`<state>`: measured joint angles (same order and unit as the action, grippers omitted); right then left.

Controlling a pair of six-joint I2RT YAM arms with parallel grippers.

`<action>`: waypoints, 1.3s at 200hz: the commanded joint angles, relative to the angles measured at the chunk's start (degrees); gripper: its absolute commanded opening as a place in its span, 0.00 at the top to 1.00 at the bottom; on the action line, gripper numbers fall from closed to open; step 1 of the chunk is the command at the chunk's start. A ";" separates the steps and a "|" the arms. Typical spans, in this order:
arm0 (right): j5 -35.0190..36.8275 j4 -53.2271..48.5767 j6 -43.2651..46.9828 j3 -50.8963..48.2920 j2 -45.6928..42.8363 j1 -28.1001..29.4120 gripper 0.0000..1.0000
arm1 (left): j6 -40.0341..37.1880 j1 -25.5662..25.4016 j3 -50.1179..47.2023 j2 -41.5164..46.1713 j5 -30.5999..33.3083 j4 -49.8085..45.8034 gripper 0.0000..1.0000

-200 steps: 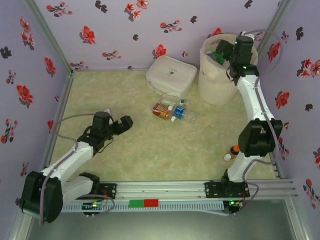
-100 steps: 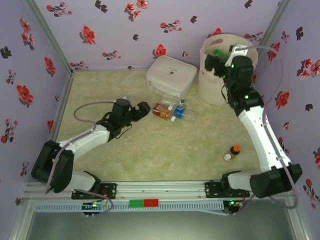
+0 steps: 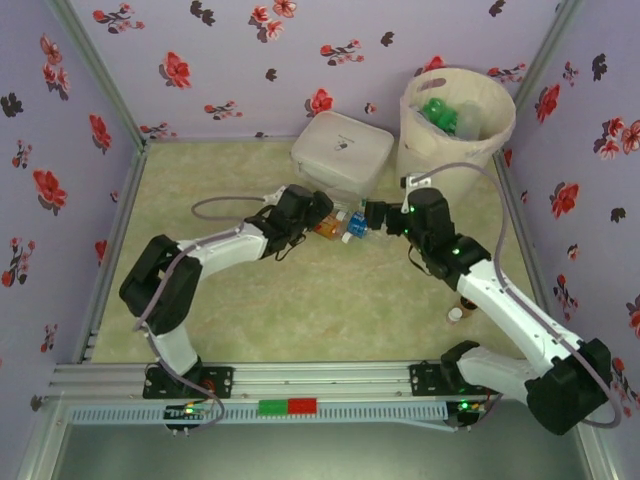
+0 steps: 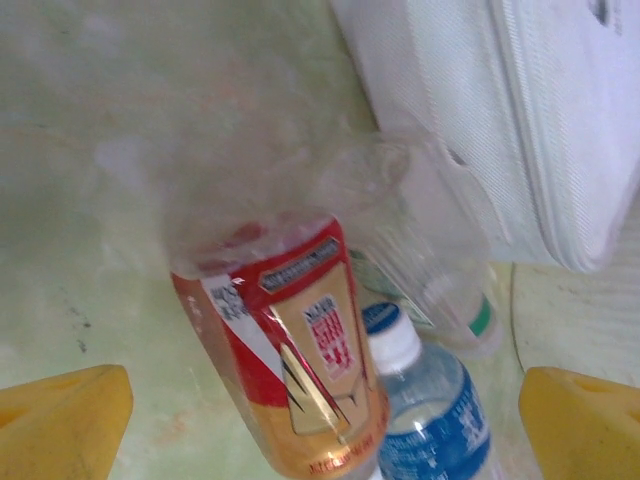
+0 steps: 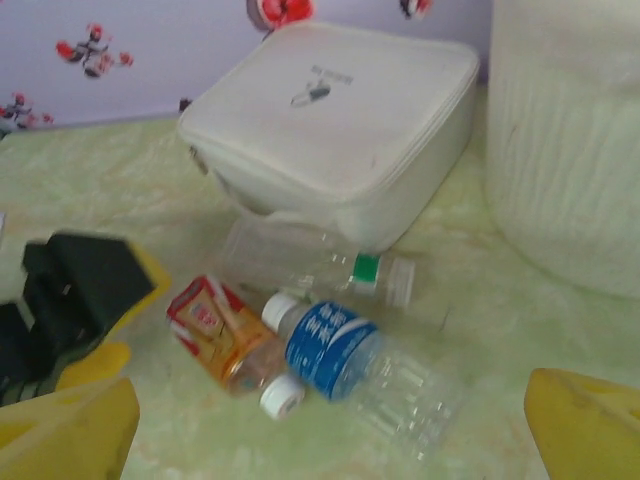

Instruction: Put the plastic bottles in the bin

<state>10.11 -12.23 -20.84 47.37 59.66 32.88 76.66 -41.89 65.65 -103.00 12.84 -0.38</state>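
Three bottles lie on their sides in a tight cluster on the table (image 3: 300, 310), left of the bin (image 3: 440, 170). The red-label bottle (image 5: 225, 345) touches the blue-label bottle (image 5: 350, 365), and the clear bottle (image 5: 310, 262) with a green band lies just behind them. The bin stands upright in the far right corner. It is cream and bag-lined, with a green bottle (image 3: 435, 108) and clear ones inside.

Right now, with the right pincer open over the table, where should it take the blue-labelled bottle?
Probably on the clear ribbed body of the blue-labelled bottle, past the label, coming from above with the jaws across its width. It lies on its side; its cap end crowds the red-labelled bottle, while the base end has bare table on both sides.
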 commanded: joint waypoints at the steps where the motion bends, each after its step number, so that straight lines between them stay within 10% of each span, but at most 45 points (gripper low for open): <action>1: -0.01 1.73 -3.85 -3.13 -2.13 1.83 0.00 | 4.55 -0.54 2.70 -2.70 6.24 -4.46 0.02; 156: 7.64 -1.00 -5.39 -9.74 -10.80 3.33 0.00 | 7.53 -1.94 16.09 -17.40 7.90 -14.37 0.18; 260: 2.11 3.10 -4.83 -11.39 -10.19 3.33 0.00 | 4.54 -1.52 9.79 -12.52 10.00 -9.37 0.58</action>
<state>15.14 -11.84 -26.04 37.06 49.50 35.70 83.70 -43.40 77.14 -117.89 20.01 -7.73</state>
